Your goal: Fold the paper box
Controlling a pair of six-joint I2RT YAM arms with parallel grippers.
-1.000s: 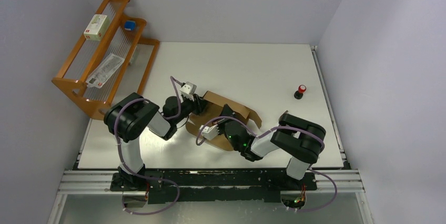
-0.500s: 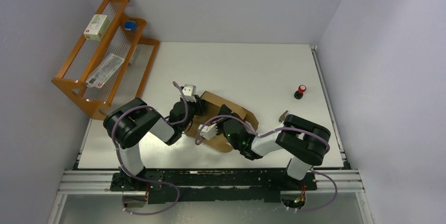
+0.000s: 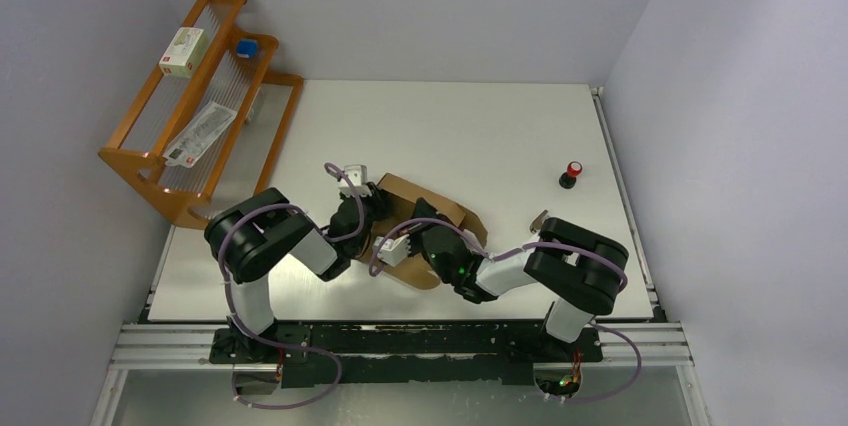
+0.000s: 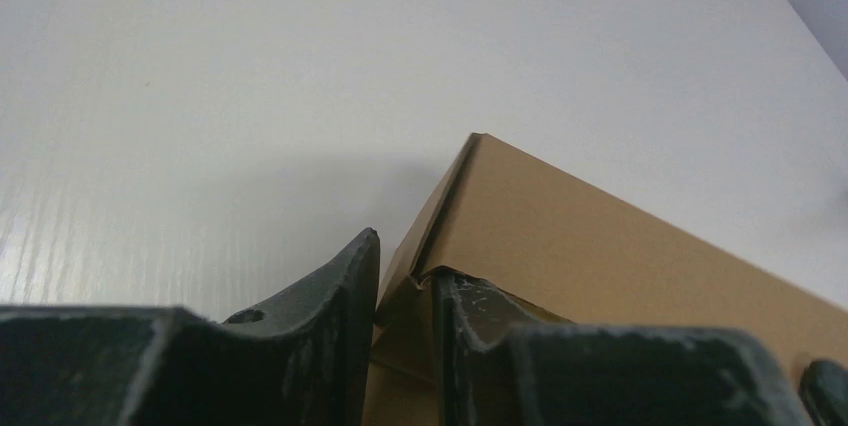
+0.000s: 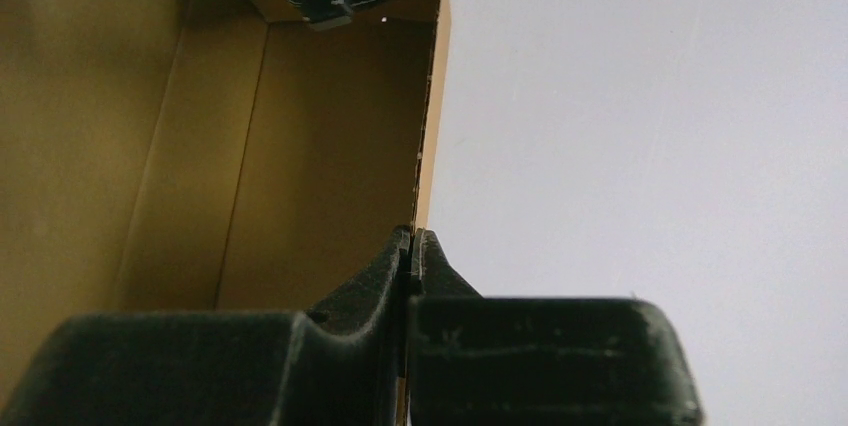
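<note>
Paper box [image 3: 402, 189], just one, partly folded

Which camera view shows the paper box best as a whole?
The top external view: only there the paper box shows its overall shape, though partly covered. The left wrist view shows one outer corner, the right wrist view only some inner walls and the rim.

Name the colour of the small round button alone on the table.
Red-topped black button; top external view.
</note>
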